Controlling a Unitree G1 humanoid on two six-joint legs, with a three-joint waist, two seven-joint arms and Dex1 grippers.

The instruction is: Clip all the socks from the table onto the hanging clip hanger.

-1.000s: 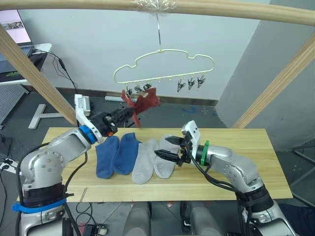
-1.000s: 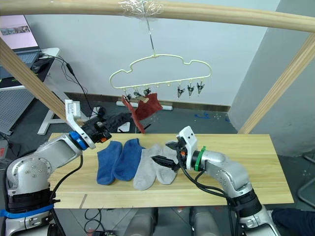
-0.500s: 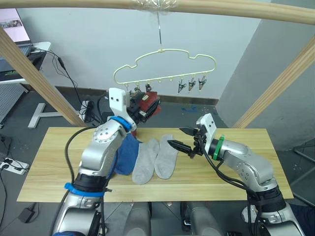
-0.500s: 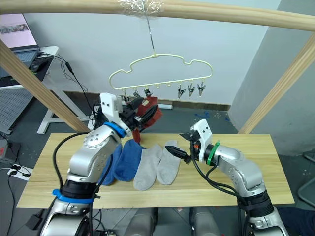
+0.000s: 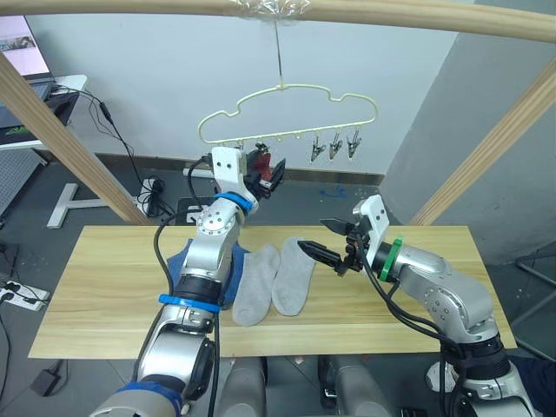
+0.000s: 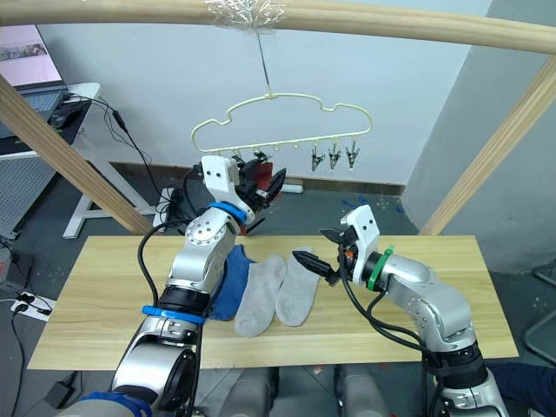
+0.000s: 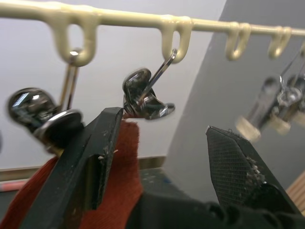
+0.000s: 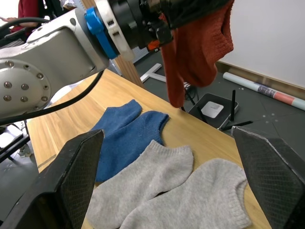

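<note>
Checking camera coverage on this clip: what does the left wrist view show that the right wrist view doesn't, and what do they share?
Left wrist view alone: the clip hanger bar with its loops, and the metal clips hanging from it, close above the open left gripper.

Right wrist view alone: the table, two blue socks and two grey socks lying on it, plus the open right gripper.

Both: the rust-red sock hanging by the left gripper.

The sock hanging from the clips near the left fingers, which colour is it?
Rust red. The sock shows best in the right wrist view, hanging above the table.
</note>
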